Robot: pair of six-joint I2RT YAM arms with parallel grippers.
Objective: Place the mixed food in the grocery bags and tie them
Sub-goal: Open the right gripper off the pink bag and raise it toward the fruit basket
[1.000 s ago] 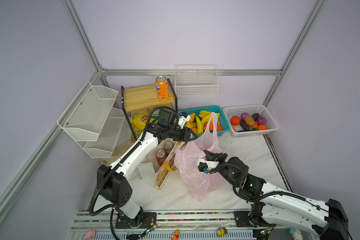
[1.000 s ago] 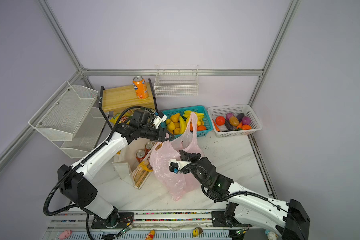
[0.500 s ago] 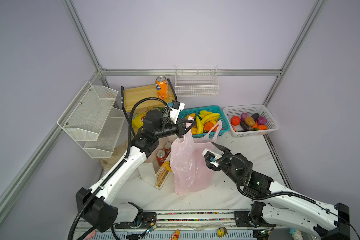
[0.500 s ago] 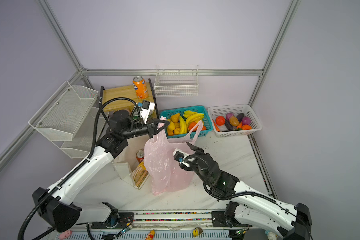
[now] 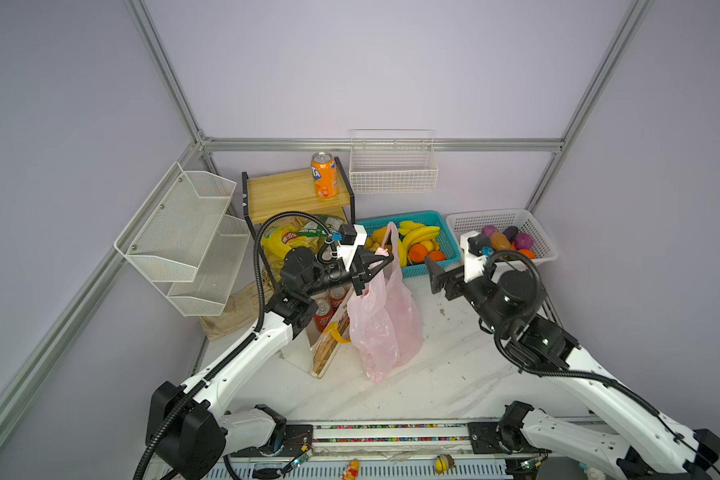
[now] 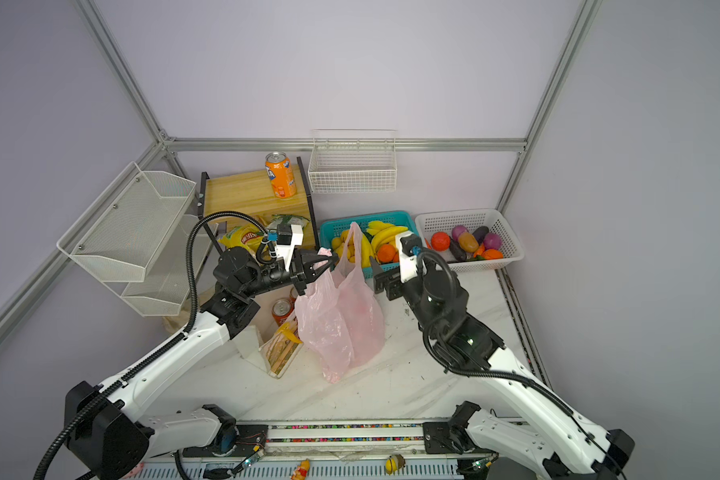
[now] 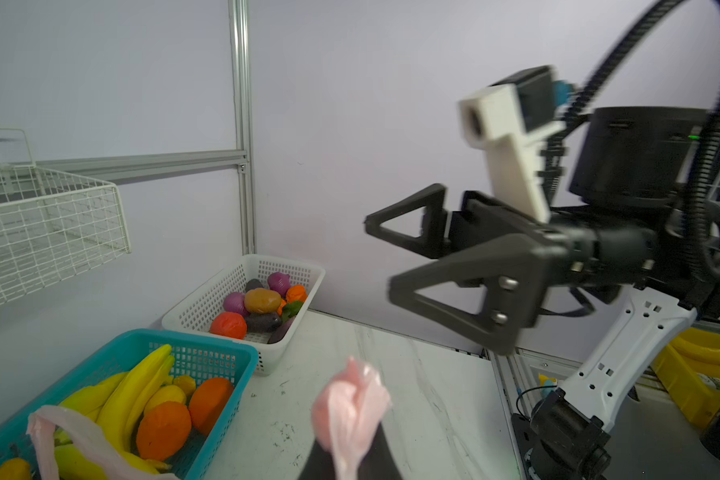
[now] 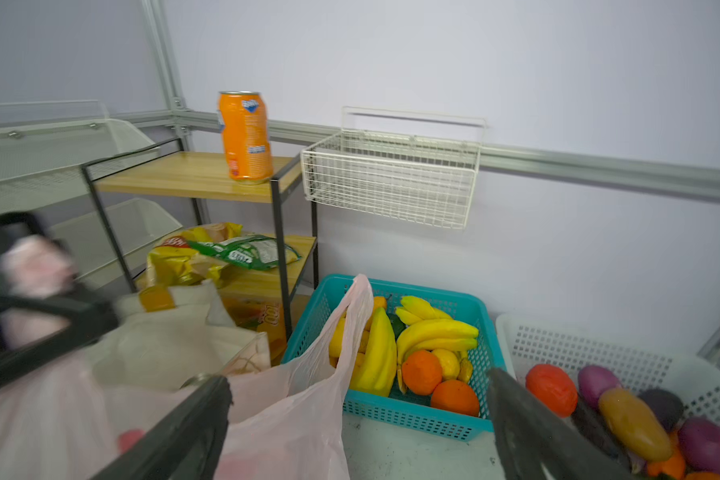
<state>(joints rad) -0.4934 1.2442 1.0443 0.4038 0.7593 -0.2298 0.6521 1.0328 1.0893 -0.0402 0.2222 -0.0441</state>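
**Two hands at the pink bag: left clamped on a handle, right released**

1. Left hand point(image 5: 385, 259): jaws closed on one bunched handle point(image 7: 350, 409) of the pink bag point(image 5: 385, 328). The left wrist view shows the pink film pinched between the fingers. The hand points sideways, above the bag.
2. Right hand point(image 5: 439, 280): jaws spread wide, nothing between them. It sits just to the right of the bag, apart from it, with its fingers pointing toward the bag.
3. Pink bag: hangs from the left hand near the middle of the tabletop point(image 5: 454, 374). Its lower end reaches the tabletop. The second handle point(image 5: 393, 239) stands up free, in front of the teal basket point(image 5: 408, 215). Red patches show through the film; print or contents cannot be told.
4. White tote point(image 5: 296, 353): stands on the left side of the pink bag, touching it. Two red cola cans point(image 5: 323, 316) stand upright inside, partly hidden by the left arm.
5. Toy fruit point(image 5: 418, 251): bananas, oranges and lemons lie in the teal basket behind the bag. The white basket point(image 5: 491, 214) beside it holds more toy produce.
6. Wooden shelf point(image 5: 283, 191): stands behind the tote. An orange soda can point(image 5: 324, 180) stands on the top board; snack packets point(image 5: 296, 237) lie on the lower board.
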